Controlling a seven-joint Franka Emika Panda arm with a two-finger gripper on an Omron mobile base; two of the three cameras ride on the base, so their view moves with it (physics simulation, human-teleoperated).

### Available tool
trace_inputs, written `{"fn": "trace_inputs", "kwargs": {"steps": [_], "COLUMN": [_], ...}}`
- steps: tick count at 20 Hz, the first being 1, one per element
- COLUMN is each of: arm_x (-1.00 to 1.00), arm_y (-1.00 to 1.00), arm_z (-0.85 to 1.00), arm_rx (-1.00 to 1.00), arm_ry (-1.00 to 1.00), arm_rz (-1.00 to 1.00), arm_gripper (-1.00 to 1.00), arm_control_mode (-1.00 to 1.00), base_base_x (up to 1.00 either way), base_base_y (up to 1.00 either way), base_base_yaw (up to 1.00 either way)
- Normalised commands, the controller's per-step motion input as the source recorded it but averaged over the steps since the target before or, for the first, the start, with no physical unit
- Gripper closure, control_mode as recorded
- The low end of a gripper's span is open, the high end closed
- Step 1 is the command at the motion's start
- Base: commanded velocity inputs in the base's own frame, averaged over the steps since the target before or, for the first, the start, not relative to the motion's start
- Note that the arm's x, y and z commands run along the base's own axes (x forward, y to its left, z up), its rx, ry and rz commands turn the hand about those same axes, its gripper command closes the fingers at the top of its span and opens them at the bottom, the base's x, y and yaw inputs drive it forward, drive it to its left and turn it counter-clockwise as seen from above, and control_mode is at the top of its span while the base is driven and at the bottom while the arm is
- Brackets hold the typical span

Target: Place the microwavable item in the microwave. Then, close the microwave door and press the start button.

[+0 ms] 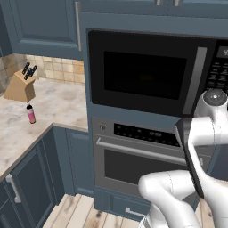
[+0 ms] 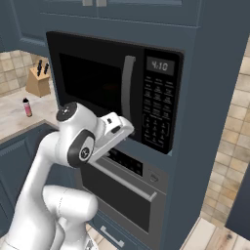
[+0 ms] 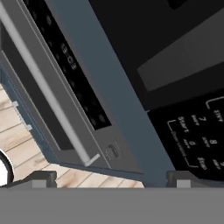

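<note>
Black and shut, the microwave door (image 1: 144,75) fills the front of the microwave (image 1: 156,73) in the left base view, its grey handle strip upright at the right side beside the keypad. Below sits the oven (image 1: 133,162) with its long silver bar. On the counter (image 1: 53,104) to the left stand a knife block (image 1: 21,84) and, nearer the edge, a small pink bottle (image 1: 30,114). The white arm rises at lower right, its wrist close to the microwave's lower right corner.

From the right base view, the closed door (image 2: 93,83) and the keypad panel (image 2: 158,105) show clearly, the display lit above the buttons. The arm's hand (image 2: 114,132) reaches just under the door handle, near the panel's lower left.

Along the hand view, the two jaws (image 3: 111,177) sit far apart at the bottom, holding nothing. Ahead lie the keypad buttons (image 3: 199,140), the blue cabinet strip, and the oven's silver handle (image 3: 48,87). The green cup cannot be seen behind the dark glass.
</note>
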Motion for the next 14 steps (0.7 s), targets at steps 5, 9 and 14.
{"fn": "trace_inputs", "kwargs": {"steps": [5,9,14], "arm_x": [0.43,0.28,0.38], "arm_y": [-0.18,-0.32,-0.23], "arm_z": [-0.30,-0.11,-0.03], "arm_rx": [-0.03,-0.02,0.00], "arm_ry": [0.00,-0.03,-0.01], "arm_rz": [0.00,0.00,0.00], "arm_gripper": [-1.00,-1.00,-1.00], "arm_control_mode": [-1.00,-1.00,-1.00], "base_base_x": [0.00,0.00,0.00], "base_base_y": [0.00,0.00,0.00], "base_base_yaw": [0.00,0.00,0.00]}}
